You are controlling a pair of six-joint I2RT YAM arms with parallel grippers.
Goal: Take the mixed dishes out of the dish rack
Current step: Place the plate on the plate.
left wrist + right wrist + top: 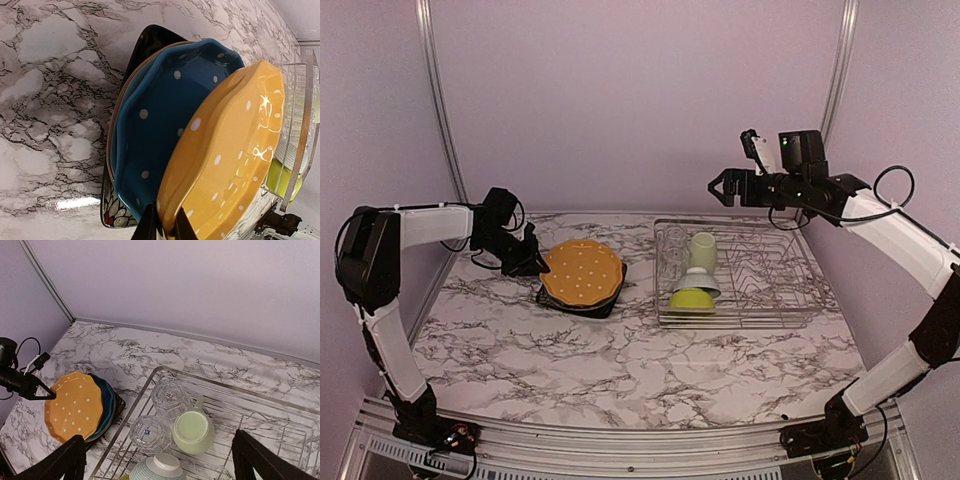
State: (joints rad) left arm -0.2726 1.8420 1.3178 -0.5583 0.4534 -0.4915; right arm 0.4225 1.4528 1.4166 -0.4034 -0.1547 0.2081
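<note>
top view: fixed, high behind the arm bases, facing forward and down; far off, takes in the whole table (pixel 620 370), both arms and the back wall.
left wrist view: on the left gripper (pixel 166 229), rolled sideways, very near, facing along the orange plate (pixel 225 160) toward the rack (pixel 299 125) at its right edge.
right wrist view: on the right gripper (pixel 160 450), raised over the rack, facing down and left; middle distance.
shared by all three: orange plate, rack's left end.
</note>
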